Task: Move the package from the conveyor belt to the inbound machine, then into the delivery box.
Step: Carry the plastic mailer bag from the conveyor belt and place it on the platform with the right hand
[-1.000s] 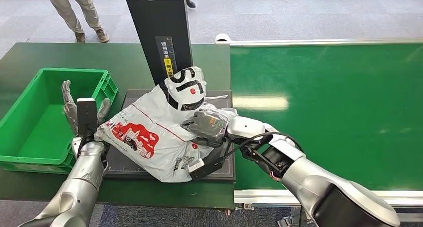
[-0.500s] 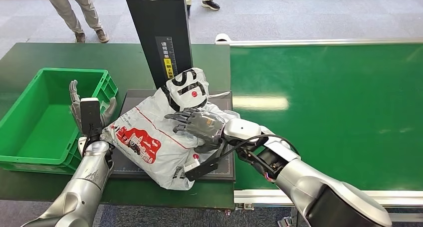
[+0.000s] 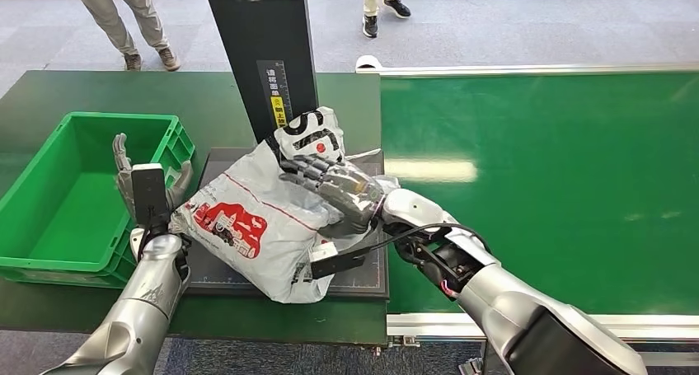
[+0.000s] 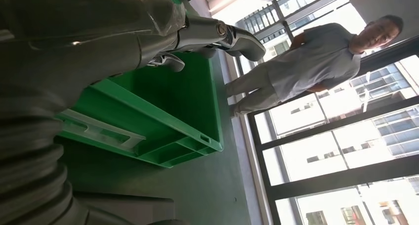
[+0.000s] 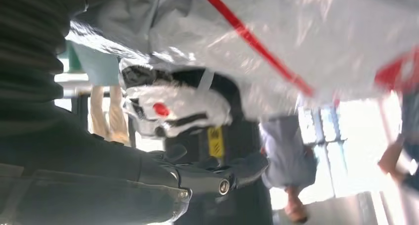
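My right hand [image 3: 342, 195] now reaches higher over the crumpled white plastic package [image 3: 264, 222], fingers stretched toward the black pillar; my left hand [image 3: 136, 181] stays at the same height.

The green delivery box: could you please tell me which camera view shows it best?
The head view is best: the green delivery box appears almost whole, open side up, beside the raised left hand. The left wrist view catches one side wall and rim close up, turned on its side. The right wrist view faces the package instead.
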You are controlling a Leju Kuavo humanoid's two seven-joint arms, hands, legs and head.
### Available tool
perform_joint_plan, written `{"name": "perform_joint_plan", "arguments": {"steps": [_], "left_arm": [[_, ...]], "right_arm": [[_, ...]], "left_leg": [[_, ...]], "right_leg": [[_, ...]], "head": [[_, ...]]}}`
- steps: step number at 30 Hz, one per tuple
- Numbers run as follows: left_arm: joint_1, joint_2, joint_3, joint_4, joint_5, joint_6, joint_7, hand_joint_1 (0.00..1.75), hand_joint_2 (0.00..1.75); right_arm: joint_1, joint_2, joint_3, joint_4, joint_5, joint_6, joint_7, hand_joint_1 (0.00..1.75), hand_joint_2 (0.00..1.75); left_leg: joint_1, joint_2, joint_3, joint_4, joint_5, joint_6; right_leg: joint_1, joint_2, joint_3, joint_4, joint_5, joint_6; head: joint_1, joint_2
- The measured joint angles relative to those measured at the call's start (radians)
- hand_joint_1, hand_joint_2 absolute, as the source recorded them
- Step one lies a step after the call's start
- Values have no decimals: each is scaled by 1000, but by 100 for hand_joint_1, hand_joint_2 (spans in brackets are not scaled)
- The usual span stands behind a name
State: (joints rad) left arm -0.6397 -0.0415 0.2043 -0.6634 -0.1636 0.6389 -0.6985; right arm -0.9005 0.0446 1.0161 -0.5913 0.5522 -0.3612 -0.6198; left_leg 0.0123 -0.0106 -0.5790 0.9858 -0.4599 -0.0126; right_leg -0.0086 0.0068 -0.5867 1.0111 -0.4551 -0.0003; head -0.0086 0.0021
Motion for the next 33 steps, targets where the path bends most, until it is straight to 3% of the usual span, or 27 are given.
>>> {"name": "perform_joint_plan", "arguments": {"steps": [6, 13, 28, 33], "left_arm": [[3, 4, -27, -1, 21, 11, 0, 0, 175], [3, 7, -55, -1, 40, 19, 0, 0, 175], [3, 11, -79, -1, 49, 23, 0, 0, 175], [3, 14, -83, 0, 56, 25, 0, 0, 175]], "right_arm": [[42, 4, -172, -19, -169, 37, -42, 0, 175], [68, 11, -269, -22, -262, 155, -70, 0, 175], [85, 20, -330, -22, -297, 194, -74, 0, 175], [88, 21, -352, -21, -390, 338, -66, 0, 175]], "left_leg": [[0, 0, 0, 0, 0, 0], [0, 0, 0, 0, 0, 0], [0, 0, 0, 0, 0, 0], [0, 0, 0, 0, 0, 0]], "right_leg": [[0, 0, 0, 0, 0, 0], [0, 0, 0, 0, 0, 0], [0, 0, 0, 0, 0, 0], [0, 0, 0, 0, 0, 0]], "head": [[0, 0], [0, 0], [0, 0], [0, 0]]}}
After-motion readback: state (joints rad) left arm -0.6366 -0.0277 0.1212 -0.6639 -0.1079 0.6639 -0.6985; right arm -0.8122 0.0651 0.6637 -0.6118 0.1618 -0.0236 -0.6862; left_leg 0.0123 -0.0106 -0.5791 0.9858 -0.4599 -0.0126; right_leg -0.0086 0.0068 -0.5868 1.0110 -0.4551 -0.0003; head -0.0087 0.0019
